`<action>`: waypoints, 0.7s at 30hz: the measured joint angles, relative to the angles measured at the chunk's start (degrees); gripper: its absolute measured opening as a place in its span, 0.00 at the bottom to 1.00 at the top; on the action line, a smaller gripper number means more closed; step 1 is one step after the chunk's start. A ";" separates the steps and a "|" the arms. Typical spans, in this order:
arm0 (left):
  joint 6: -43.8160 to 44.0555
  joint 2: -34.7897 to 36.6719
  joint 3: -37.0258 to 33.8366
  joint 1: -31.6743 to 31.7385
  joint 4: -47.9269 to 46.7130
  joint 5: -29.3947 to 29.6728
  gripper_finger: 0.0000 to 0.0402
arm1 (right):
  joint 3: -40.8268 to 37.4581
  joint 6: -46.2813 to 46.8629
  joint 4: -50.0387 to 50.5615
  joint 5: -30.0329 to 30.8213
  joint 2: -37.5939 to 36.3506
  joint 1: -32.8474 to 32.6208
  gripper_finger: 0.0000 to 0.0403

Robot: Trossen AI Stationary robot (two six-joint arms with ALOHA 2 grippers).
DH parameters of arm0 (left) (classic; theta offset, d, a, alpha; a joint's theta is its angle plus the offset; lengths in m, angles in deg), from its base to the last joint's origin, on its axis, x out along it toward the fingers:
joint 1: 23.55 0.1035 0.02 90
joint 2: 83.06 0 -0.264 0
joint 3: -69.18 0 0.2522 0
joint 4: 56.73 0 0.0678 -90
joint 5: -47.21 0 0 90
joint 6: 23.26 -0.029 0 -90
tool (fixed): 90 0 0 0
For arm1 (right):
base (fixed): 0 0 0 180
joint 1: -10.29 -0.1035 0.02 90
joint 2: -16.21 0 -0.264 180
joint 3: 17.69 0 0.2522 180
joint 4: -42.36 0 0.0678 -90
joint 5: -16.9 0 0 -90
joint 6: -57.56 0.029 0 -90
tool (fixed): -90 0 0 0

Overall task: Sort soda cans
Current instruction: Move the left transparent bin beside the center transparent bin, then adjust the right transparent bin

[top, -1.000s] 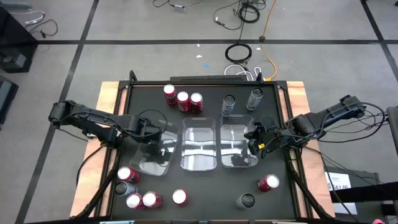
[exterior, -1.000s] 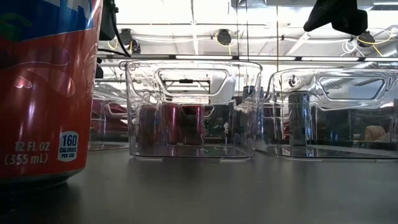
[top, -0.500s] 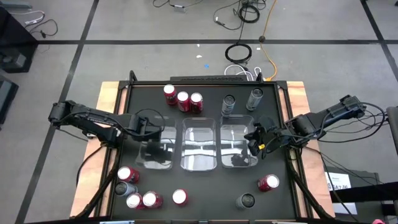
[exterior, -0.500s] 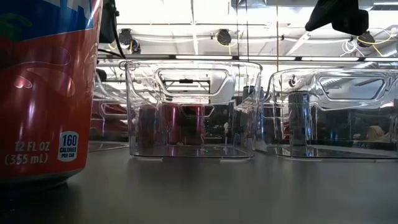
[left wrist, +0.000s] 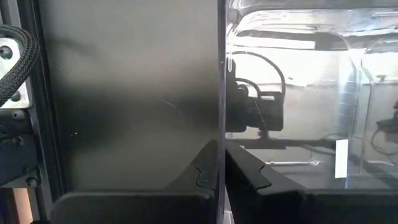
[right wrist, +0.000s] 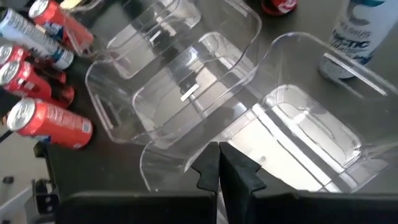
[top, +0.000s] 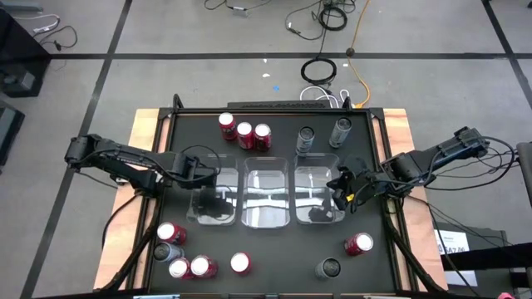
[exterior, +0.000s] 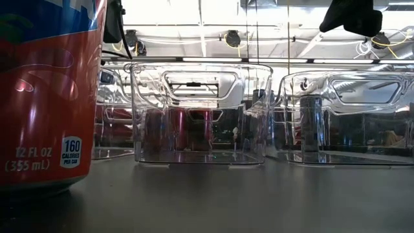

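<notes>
While the left claw (top: 208, 176) pinches a wall of the left bin (top: 208, 214) and the right claw (top: 342, 188) hangs shut and empty above the right bin (top: 320, 208), a jerk could topple nearby soda cans (top: 244, 134).

This is a robotics lab or workshop, not a home. In the centre of the high view a black work table (top: 278, 124) sits on a plywood base (top: 148, 124) over a grey concrete floor (top: 166, 33) marked with dark tape lines. Loose cables (top: 320, 71) coil on the floor at the top of the frame. The low view shows rows of bright ceiling lights (exterior: 213, 10) across the upper frame, above an open industrial room.
</notes>
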State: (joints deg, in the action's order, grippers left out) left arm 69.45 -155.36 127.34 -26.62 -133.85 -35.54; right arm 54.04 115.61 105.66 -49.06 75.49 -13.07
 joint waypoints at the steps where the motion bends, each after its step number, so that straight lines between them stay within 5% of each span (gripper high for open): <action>1: -0.01 -0.01 0.00 0.00 0.02 -0.27 0.06 | 0.00 -0.31 0.00 -0.47 0.00 -0.01 0.01; 12: -0.03 -0.02 0.00 0.00 -0.04 -0.57 0.07 | -0.02 -0.71 0.01 -0.62 -0.02 -0.01 0.01; 21: -0.30 -0.02 -0.04 0.00 -0.31 -0.55 0.23 | 0.00 -0.72 0.02 -0.63 0.00 -0.01 0.01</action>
State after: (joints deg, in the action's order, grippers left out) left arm 69.15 -155.38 127.29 -26.62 -134.16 -36.09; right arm 54.05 114.88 105.68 -49.69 75.50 -13.08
